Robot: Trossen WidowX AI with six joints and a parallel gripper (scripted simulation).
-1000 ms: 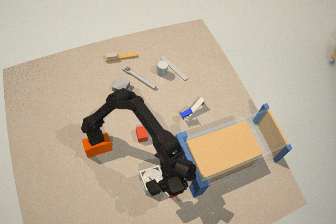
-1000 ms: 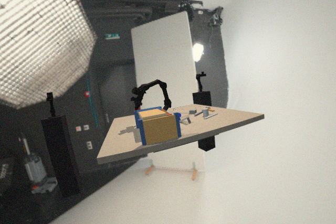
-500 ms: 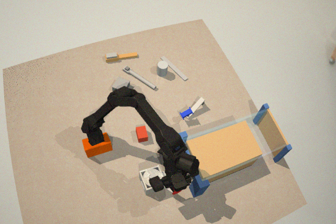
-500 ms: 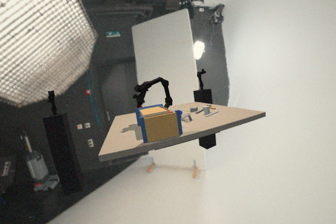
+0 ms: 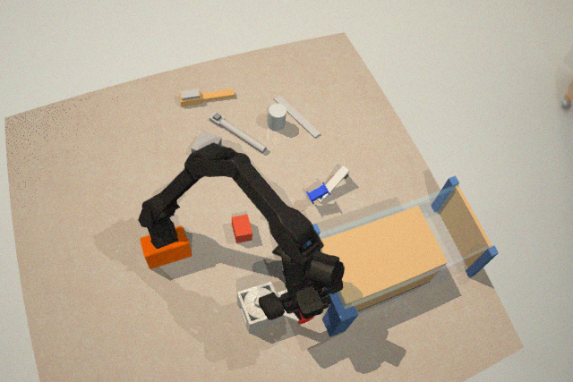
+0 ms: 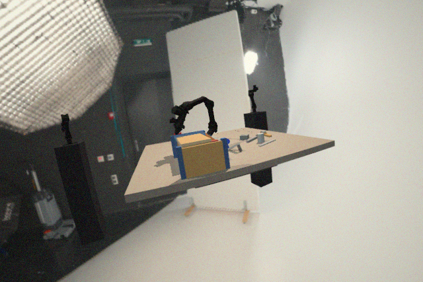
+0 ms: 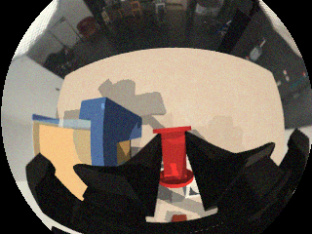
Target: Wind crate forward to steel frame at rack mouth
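Note:
My gripper (image 7: pixel 172 136) is shut on the upright red grip (image 7: pixel 174 158) (image 5: pixel 304 319) of a crank handle, beside the winch. The white winch housing (image 5: pixel 249 318) is partly under the arm in the top view. The handle's pale arm shows only in part; its square key and the round hole are hidden. The tan crate (image 5: pixel 384 248) (image 7: pixel 60 151) sits in the clear-panelled cubby and looks flat. Its front end is close to the blue frame post (image 5: pixel 337 318) (image 7: pixel 97 132) at the mouth. The arm covers part of that edge, so contact cannot be told. The strap is not visible.
A second crank with a blue grip (image 5: pixel 318 192) lies beside the cubby. A red block (image 5: pixel 242 230) is between arm base and cubby. Farther back are a grey wrench-like tool (image 5: pixel 243 135), a grey cylinder (image 5: pixel 277 117), a flat bar (image 5: pixel 303 121) and an orange-handled tool (image 5: pixel 217 95).

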